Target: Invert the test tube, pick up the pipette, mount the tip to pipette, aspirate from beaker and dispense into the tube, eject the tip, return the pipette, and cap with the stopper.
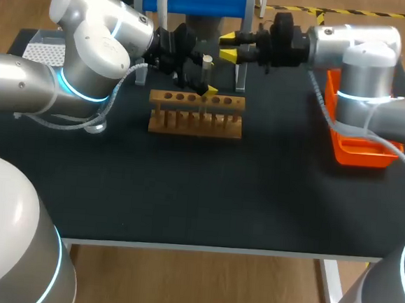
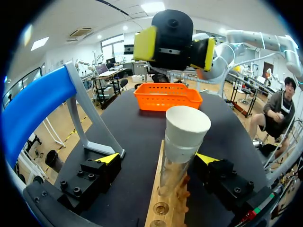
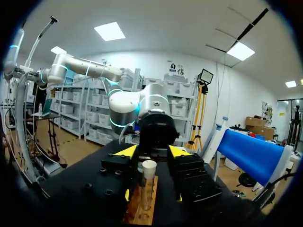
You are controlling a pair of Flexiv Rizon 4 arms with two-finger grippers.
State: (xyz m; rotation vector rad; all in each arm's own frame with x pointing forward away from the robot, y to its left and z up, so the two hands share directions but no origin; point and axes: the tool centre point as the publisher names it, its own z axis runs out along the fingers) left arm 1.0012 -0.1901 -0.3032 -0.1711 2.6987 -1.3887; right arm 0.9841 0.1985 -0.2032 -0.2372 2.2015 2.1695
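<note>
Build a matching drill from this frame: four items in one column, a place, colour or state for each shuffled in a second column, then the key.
Column one
1. test tube
2. stopper
3. basket
4. right pincer

Column two
A. orange, off to the right of the wooden rack
B. white, seated on the tube's top
C. open, behind the rack
D. upright in the rack, between the open fingers of the left pincer

Pairs: 1-D, 2-B, 3-A, 4-C
</note>
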